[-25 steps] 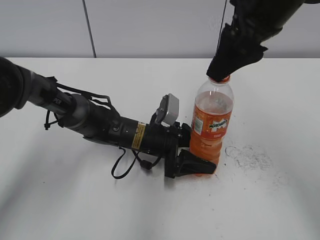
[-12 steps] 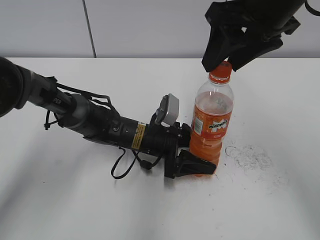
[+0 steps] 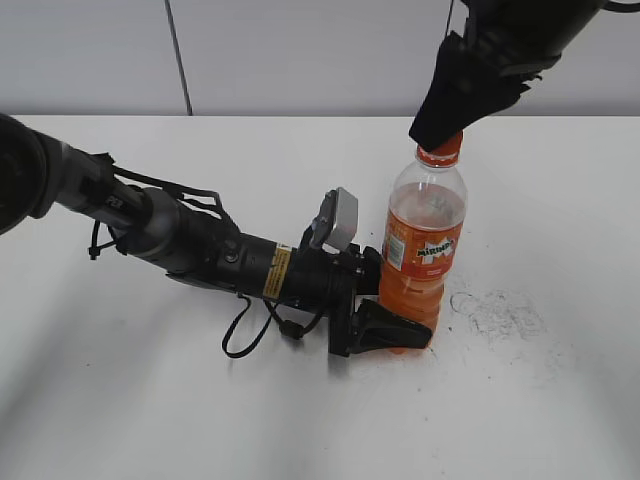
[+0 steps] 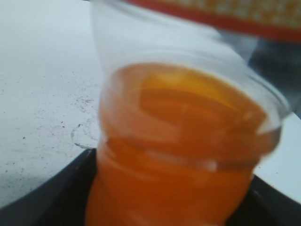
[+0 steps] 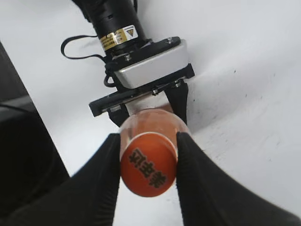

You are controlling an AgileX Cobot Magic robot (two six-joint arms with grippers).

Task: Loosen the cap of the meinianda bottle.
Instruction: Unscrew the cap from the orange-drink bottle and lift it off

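Exterior view is showing the right hand (image 3: pixel 437 140) closed around the cap (image 3: pixel 440 153); half a second ago it was hanging spread around the bare cap, and now its dark fingers (image 3: pixel 455 95) are covering most of it, much as they were a second ago. From the right wrist, the two black fingers (image 5: pixel 101 176) are pressing in on either side of the cap (image 5: pixel 148 170), closed on it with the orange top showing between them. Low on the counter (image 3: pixel 150 400), the left hand (image 3: pixel 385 328) is clamping the base of the meinianda bottle (image 3: pixel 422 250), unchanged from both earlier frames; the left wrist view is filled by the blurred orange lower body (image 4: pixel 183 150) between dark finger edges.

The bottle is standing upright, its long axis vertical, cap pointing up, right of the counter's middle. It is clear plastic, holding orange drink up to the shoulder, wearing an orange label with a white panel. The cap is small, round and orange, with dark printed characters on top. Grey scuff marks (image 3: pixel 500 312) are lying on the counter just right of the base.
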